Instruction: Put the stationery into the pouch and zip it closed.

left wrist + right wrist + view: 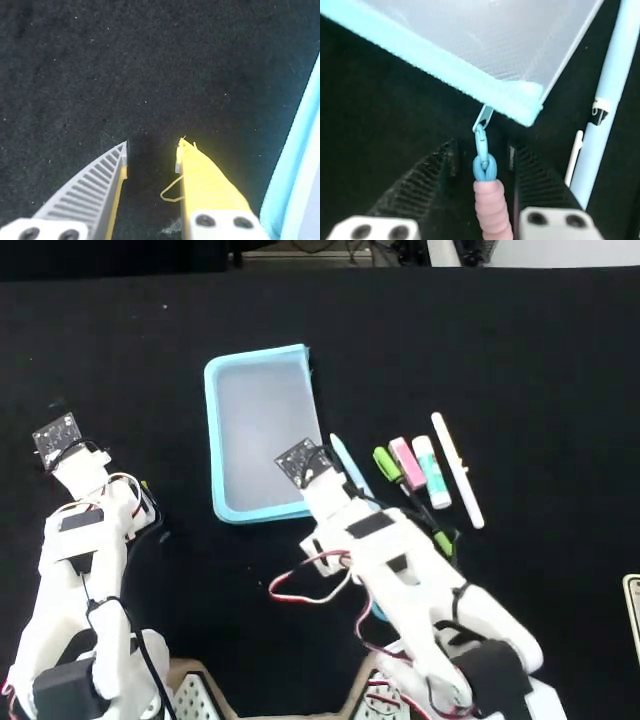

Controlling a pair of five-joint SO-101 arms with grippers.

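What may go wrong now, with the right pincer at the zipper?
The right pincer stands open around the zipper pull; it may slip off the pink tab. Pulling may drag the pouch, since the left pincer is open beside it, holding nothing. The blue pen nearby may get pushed.

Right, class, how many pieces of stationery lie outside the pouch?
5, in a row beside the pouch: blue pen nearest it, then green marker, pink stick, white-and-green stick, white pen farthest. The right arm covers some near ends, so another may be hidden.
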